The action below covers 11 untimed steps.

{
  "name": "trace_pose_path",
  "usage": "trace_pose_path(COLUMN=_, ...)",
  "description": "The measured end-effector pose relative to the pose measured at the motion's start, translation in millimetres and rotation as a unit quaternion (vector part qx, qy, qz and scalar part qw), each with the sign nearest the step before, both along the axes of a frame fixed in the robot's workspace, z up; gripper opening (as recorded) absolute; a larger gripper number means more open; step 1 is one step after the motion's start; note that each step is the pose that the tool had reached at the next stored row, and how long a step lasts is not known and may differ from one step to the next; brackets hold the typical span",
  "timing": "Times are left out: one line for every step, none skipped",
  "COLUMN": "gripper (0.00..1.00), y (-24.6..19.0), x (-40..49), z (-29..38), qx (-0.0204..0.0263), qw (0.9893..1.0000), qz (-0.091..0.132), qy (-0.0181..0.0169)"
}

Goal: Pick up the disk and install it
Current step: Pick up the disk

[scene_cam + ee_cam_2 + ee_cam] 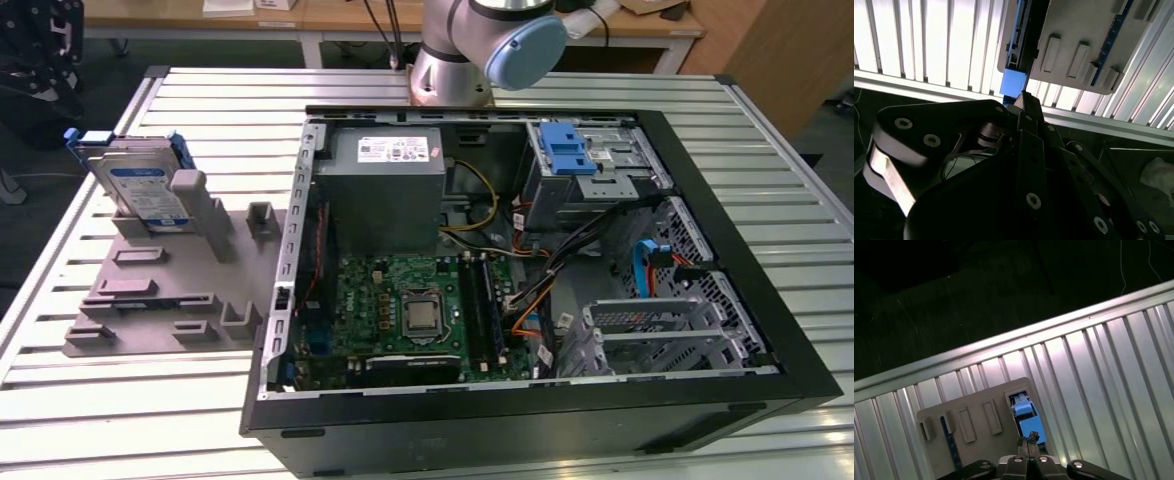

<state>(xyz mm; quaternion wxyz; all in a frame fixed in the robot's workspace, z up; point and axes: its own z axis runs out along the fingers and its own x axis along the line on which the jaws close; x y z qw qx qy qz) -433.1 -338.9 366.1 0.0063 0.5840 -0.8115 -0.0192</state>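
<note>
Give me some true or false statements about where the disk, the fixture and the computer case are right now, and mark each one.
1. The disk stands on edge in the grey fixture on the slatted table, outside the computer case. True.
2. The gripper holds the disk. False: its jaws are shut on nothing, and in the first wrist view the disk sits in the fixture beyond them.
3. The computer case lies open, with its motherboard exposed. True.
4. The fixture lies on the exterior view's right of the case. False: it lies on the exterior view's left of the case.
</note>
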Motion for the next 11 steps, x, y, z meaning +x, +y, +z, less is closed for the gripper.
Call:
trace_pose_path(gripper=0.11, y=0.0, x=0.0, z=0.0, qx=0.0, qw=1.0, qz=0.005, qy=-0.0003)
trace_pose_path(gripper=0.11, y=0.0, x=0.1, z=0.0, qx=0.0, qw=0.9999, qz=0.01, qy=-0.0008)
trace_pose_path(gripper=0.11, y=0.0, x=0.1, z=0.0, qx=0.0, qw=0.9999, qz=0.015, qy=-0.0014)
trace_pose_path(gripper=0.11, y=-0.1, x=0.0, z=0.0, qx=-0.0001, qw=0.9998, qz=0.02, qy=-0.0022)
trace_pose_path(gripper=0.11, y=-0.1, x=0.1, z=-0.1, qx=0.0, qw=0.9997, qz=0.024, qy=-0.0031)
trace_pose_path(gripper=0.11, y=-0.1, x=0.0, z=-0.3, qx=0.0, qw=0.9995, qz=0.031, qy=-0.0037)
trace_pose_path(gripper=0.11, y=-0.1, x=0.0, z=-0.3, qx=0.0, qw=0.9993, qz=0.038, qy=-0.004)
trace_pose_path(gripper=0.11, y=-0.1, x=0.0, z=-0.3, qx=0.0, qw=0.999, qz=0.045, qy=-0.0041)
trace_pose_path(gripper=0.11, y=-0.1, x=0.0, z=-0.4, qx=0.0001, qw=0.9986, qz=0.053, qy=-0.0041)
trace_pose_path(gripper=0.11, y=-0.1, x=0.0, z=-0.6, qx=0.0001, qw=0.9981, qz=0.062, qy=-0.0041)
trace_pose_path(gripper=0.11, y=-0.1, x=0.0, z=-0.7, qx=0.0001, qw=0.9975, qz=0.071, qy=-0.0041)
